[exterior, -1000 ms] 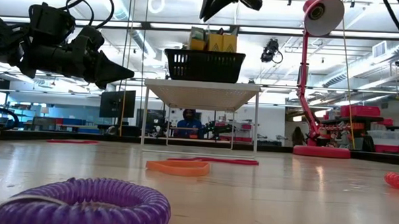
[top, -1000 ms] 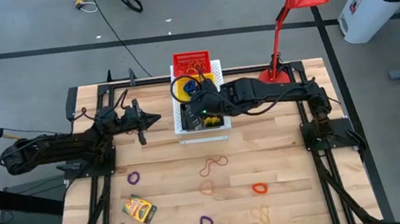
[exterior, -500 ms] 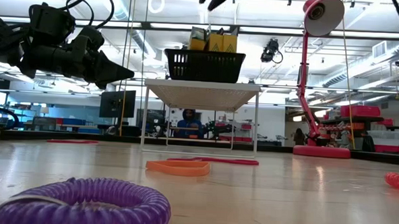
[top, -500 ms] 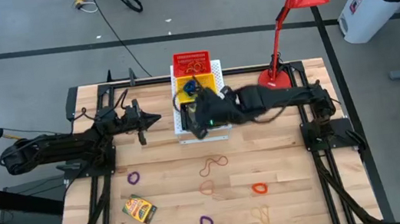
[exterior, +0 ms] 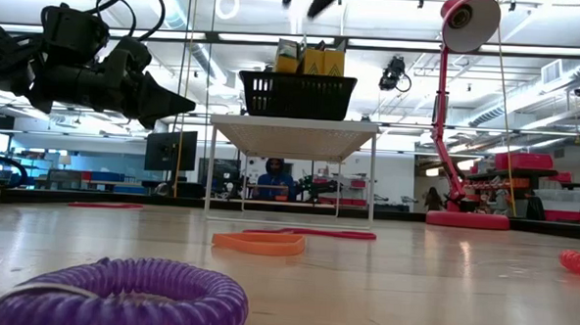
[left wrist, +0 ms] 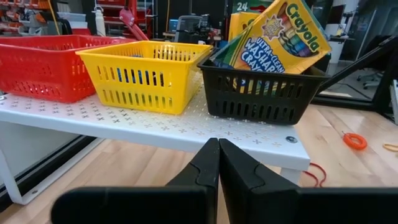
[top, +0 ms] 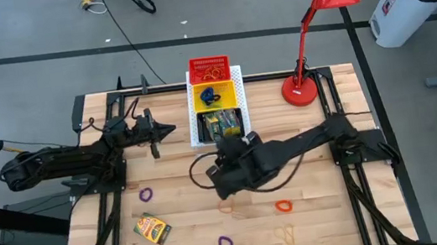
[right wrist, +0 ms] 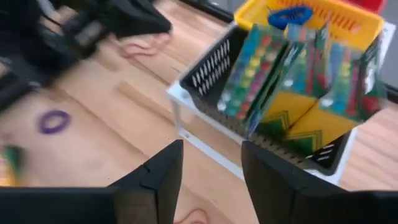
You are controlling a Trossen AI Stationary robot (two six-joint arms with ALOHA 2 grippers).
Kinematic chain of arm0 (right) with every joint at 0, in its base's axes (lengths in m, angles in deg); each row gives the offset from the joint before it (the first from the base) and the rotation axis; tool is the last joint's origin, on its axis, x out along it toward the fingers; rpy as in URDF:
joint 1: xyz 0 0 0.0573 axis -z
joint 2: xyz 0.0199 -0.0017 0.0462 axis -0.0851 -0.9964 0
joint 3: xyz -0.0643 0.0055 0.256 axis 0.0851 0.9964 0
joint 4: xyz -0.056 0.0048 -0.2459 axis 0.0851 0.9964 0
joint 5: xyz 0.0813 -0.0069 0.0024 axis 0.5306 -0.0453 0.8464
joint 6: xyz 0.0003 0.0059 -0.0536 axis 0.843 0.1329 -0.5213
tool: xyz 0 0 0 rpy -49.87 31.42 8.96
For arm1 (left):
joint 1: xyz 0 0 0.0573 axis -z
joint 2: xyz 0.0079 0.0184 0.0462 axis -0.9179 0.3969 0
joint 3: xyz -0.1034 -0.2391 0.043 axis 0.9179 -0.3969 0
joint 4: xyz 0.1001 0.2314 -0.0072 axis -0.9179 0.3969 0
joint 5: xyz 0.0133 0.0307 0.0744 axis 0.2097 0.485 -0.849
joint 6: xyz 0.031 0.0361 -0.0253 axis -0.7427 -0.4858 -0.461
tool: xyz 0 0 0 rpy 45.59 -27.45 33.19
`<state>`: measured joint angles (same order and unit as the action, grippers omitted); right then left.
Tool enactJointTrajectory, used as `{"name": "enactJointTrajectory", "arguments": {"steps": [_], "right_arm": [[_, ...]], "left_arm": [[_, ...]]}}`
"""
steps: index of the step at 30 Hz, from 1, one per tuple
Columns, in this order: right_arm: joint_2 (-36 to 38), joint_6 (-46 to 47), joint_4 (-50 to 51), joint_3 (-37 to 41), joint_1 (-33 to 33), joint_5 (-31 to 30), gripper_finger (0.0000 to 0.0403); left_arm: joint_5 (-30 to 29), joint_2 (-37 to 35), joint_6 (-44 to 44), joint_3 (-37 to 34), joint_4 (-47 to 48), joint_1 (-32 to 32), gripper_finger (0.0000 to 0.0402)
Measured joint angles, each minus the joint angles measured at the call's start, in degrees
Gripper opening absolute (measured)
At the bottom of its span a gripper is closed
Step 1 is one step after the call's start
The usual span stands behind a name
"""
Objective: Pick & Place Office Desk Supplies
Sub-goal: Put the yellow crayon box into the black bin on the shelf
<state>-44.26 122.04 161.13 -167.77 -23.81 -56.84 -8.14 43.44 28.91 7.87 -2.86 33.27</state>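
Note:
My right gripper hangs open above the middle of the table, just near-side of the white shelf; nothing is between its fingers. Ahead of it, crayon boxes stand on end in the black basket. Another crayon box lies flat on the table at the near left. Purple loops, an orange loop and thin rubber bands lie loose on the wood. My left gripper waits shut, held level, left of the shelf.
On the shelf, beyond the black basket, stand a yellow basket with a blue loop in it and a red basket. A red desk lamp stands at the far right. More rubber bands lie near the front edge.
My right gripper has drawn away from above the black basket toward the table's near edge, sinking a little and rolling. Its fingers have opened on the way. The crayon boxes stay in the basket.

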Motion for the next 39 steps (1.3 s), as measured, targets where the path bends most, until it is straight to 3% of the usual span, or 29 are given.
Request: {"name": "enactJointTrajectory", "arguments": {"steps": [9,16,24,39], "right_arm": [[-2.6,1.0,2.1,0.0,2.2,-2.7,0.0147],[-2.6,8.7,8.6,0.0,2.1,-2.7,0.0146],[-2.6,4.1,4.1,0.0,3.8,-1.3,0.0142],[-2.5,2.8,3.7,0.0,5.7,2.0,0.007]], "left_arm": [[0.6,0.0,0.5,0.0,0.7,0.0,0.0013],[0.4,0.0,-0.1,0.0,0.7,0.0,0.0013],[0.3,0.0,-0.1,0.0,0.7,0.0,0.0013],[0.3,0.0,-0.1,0.0,0.7,0.0,0.0013]]}}
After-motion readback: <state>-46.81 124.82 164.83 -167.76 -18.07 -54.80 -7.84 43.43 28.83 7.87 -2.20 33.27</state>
